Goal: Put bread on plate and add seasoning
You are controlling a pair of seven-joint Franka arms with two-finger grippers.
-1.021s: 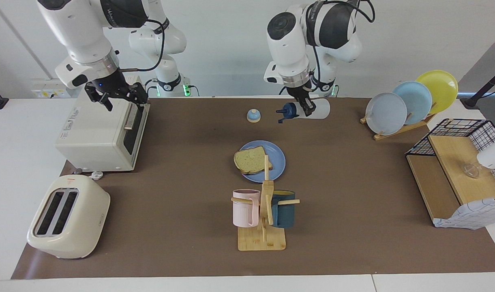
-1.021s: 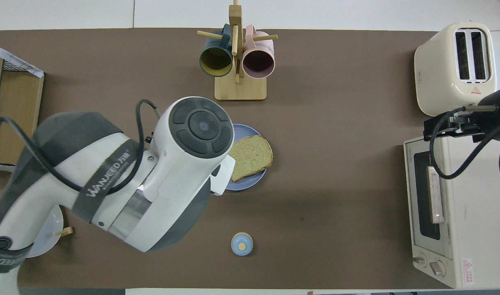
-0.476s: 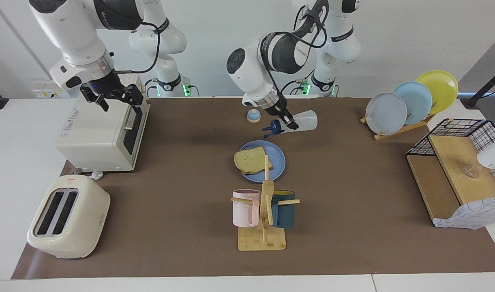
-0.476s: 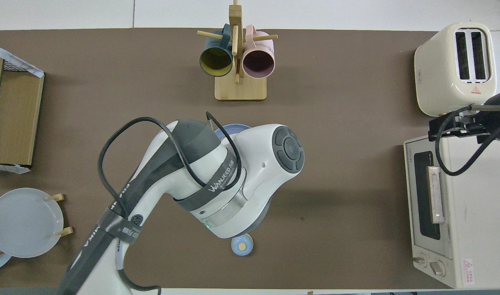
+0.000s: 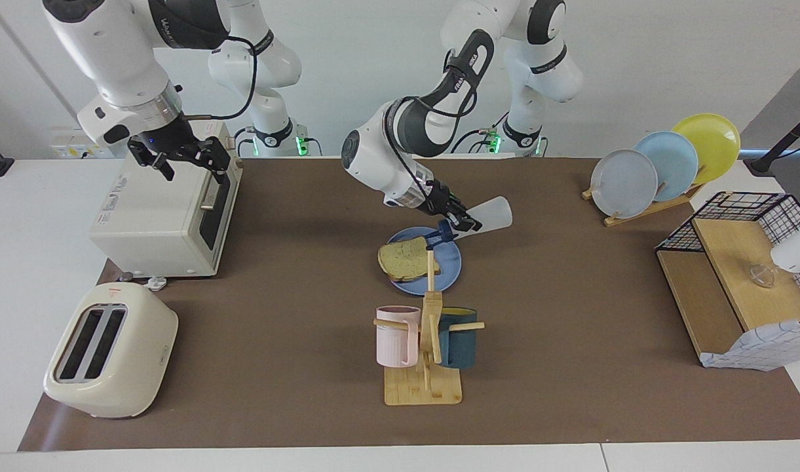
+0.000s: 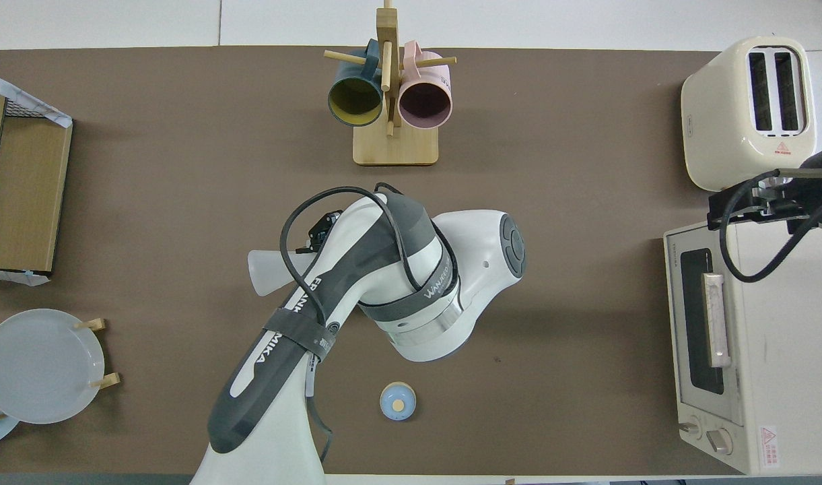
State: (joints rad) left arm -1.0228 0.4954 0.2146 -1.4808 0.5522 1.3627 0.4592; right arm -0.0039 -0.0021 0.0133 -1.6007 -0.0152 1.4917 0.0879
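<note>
Left hand (image 5: 462,221) clamped, angled down, right hand (image 5: 180,156) spread

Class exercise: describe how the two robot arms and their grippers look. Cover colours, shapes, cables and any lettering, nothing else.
Both arms are glossy white, rounded segments with dark grey joint bands and round dark end caps. White lettering runs along the dark bands. Black cables loop outside each forearm to the wrist. A silver ring sits above each black two-finger gripper: left gripper, right gripper.

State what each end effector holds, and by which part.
The left end effector grips the seasoning around its neck just below the cap, tilted cap-down over the plate. The right end effector holds nothing.
</note>
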